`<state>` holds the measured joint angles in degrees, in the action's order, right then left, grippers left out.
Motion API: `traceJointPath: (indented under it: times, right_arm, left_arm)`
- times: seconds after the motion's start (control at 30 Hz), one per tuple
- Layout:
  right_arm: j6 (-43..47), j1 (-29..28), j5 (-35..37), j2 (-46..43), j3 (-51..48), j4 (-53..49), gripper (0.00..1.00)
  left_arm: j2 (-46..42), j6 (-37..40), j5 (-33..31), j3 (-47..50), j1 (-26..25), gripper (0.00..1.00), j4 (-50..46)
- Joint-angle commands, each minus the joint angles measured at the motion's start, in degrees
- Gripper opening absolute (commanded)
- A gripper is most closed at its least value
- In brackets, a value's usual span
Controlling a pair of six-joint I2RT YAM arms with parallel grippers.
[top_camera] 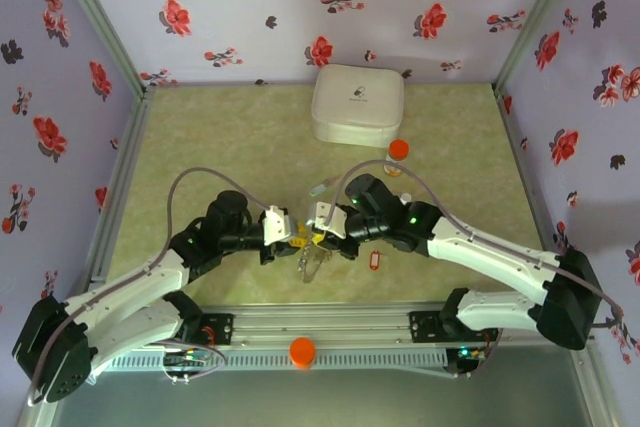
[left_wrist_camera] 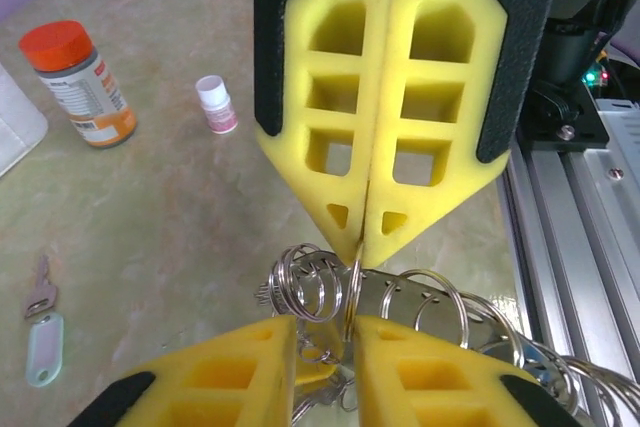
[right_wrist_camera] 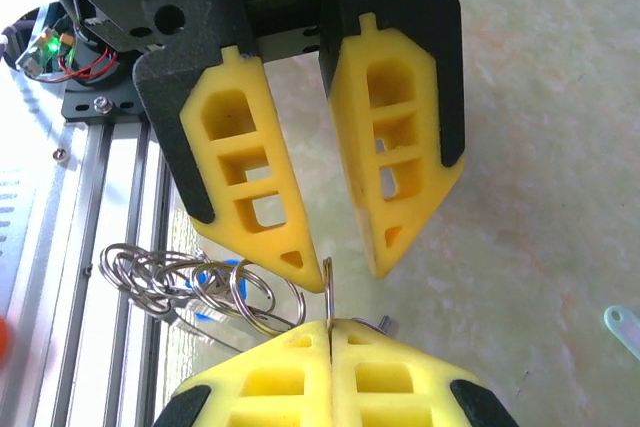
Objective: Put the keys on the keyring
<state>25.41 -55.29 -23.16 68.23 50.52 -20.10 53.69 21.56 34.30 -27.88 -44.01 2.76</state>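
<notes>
Right wrist view: right gripper (right_wrist_camera: 330, 327) pressed together on the keyring (right_wrist_camera: 328, 287), which stands on edge; left gripper (right_wrist_camera: 340, 265) spread, a tip on either side of it, not touching
Place: over the table (left_wrist_camera: 150, 227), near its front edge; spare rings (left_wrist_camera: 420, 297) bunched beneath
Handling: likely light, stiff, thin and slick; pinch its flat faces near the rim
Count: red key (top_camera: 376, 261), pale key (left_wrist_camera: 43, 332), blue key (right_wrist_camera: 205, 282), so three seen; rings at least six

There are one white box (top_camera: 357, 102), one orange-capped bottle (left_wrist_camera: 78, 82), one small white-capped vial (left_wrist_camera: 216, 104), one orange disc (top_camera: 302, 351), one red-tagged key (top_camera: 375, 261), one pale-tagged key (left_wrist_camera: 42, 332), one blue tag (right_wrist_camera: 207, 279), and perhaps eight silver rings (left_wrist_camera: 320, 282), overlapped too much for a sure count.
</notes>
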Motion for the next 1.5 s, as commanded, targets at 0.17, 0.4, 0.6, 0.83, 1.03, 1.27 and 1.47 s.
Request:
traceJointPath:
  times: [0.17,0.4,0.6,0.83,1.03,1.27,1.47]
  right_arm:
    - [0.9,-1.7,2.4,2.1,4.6,-3.6,0.0]
    - [-3.1,-1.2,1.7,-1.6,-1.3,5.9,0.27]
    - [-8.4,0.9,1.7,-8.6,-11.2,14.1,0.35]
    - [-13.6,0.8,1.0,-9.1,-16.9,21.6,0.34]
    - [-14.0,0.8,2.3,-8.6,-18.6,25.7,0.31]
    - [-15.1,0.7,0.8,-5.7,-19.1,29.6,0.31]
    - [-15.6,0.3,0.7,-4.6,-19.3,31.2,0.33]
  left_arm:
    - [0.2,1.5,2.9,-2.9,-0.4,0.11,-2.1]
    - [0.0,-0.8,4.3,-1.5,-0.4,0.0,0.3]
    - [-0.3,-9.8,5.1,5.2,-0.4,0.0,15.5]
    - [0.5,-15.3,4.7,9.1,-0.4,0.0,26.5]
    - [1.9,-16.6,5.4,10.3,-0.4,0.0,29.9]
    - [5.2,-16.3,6.1,10.3,-0.5,0.0,31.8]
    - [6.6,-15.0,6.7,9.5,-0.5,0.0,30.4]
